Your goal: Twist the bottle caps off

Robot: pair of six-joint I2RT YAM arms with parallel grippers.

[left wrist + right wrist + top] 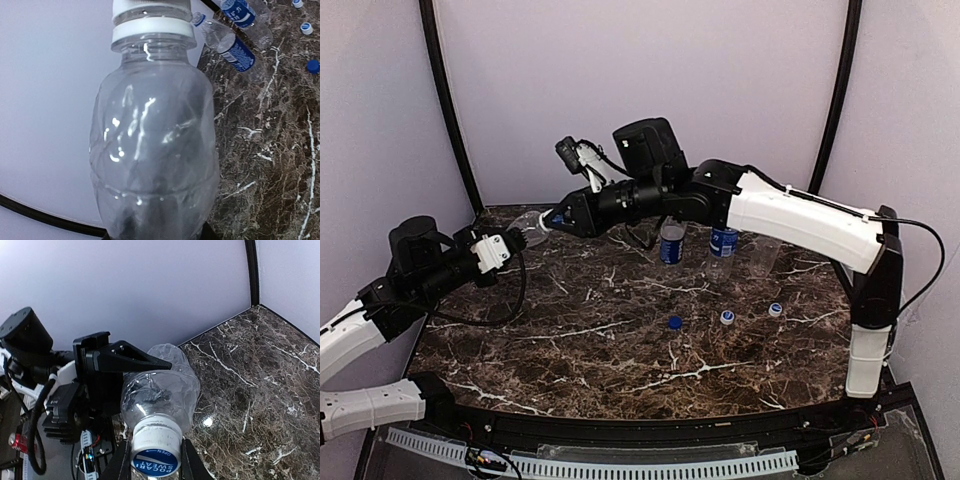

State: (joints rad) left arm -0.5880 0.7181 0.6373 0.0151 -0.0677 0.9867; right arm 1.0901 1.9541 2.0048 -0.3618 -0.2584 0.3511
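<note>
Held an unlabelled bottle point(528, 228) by its lower body in the left fingers point(510, 243), clenched on it and raised off the bench point(570, 370) over the far left corner. Lay nearly level there, neck turned toward the right arm. Had the right fingers point(557, 221) closed tight on either side of its cap point(155, 450), white-walled with a blue printed top, seated on the neck. Saw two blue-labelled bottles point(671, 245) upright near the far edge, about midway along, and made out a third bottle point(760, 257), clear and faint, just to their right. Counted three loose caps on the bench in front of those, in a rough row: a dark blue cap point(674, 322) at the left, then two pale caps point(727, 317) toward the right edge, all apart from one another.
</note>
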